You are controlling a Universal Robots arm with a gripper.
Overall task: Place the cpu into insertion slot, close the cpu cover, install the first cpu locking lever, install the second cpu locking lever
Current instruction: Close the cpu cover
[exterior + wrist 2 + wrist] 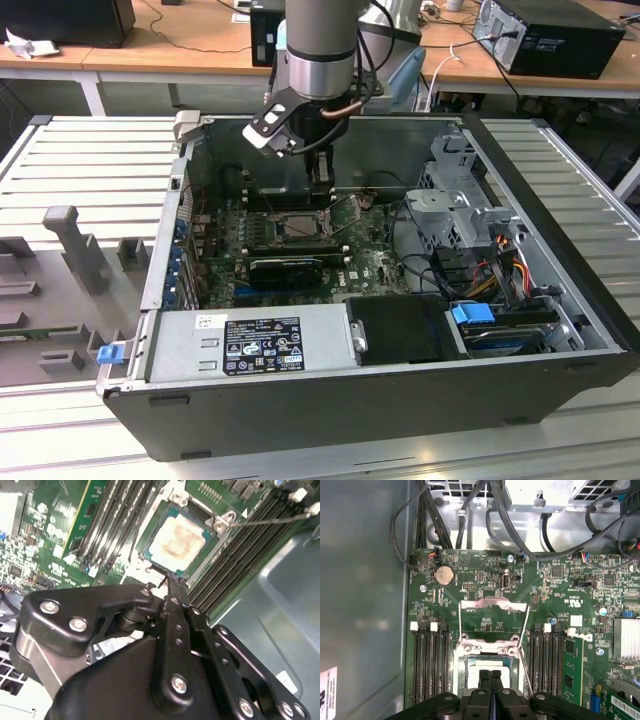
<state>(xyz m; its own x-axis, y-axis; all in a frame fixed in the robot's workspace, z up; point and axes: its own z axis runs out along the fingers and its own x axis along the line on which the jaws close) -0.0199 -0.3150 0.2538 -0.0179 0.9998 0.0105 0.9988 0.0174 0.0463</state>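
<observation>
The cpu [176, 539] sits in the slot [469, 661] at mid-board. The claw [490, 674], fingers pressed together and holding nothing, hovers at its edge. The cover [492, 605] looks raised, so closing it seems the step in hand, needing a gentle downward push.

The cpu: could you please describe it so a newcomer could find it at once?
Inside the open computer case, find the green motherboard. Between two banks of long black memory slots sits the cpu, a square chip. It alone shows a pale, tan-smeared face.
</observation>
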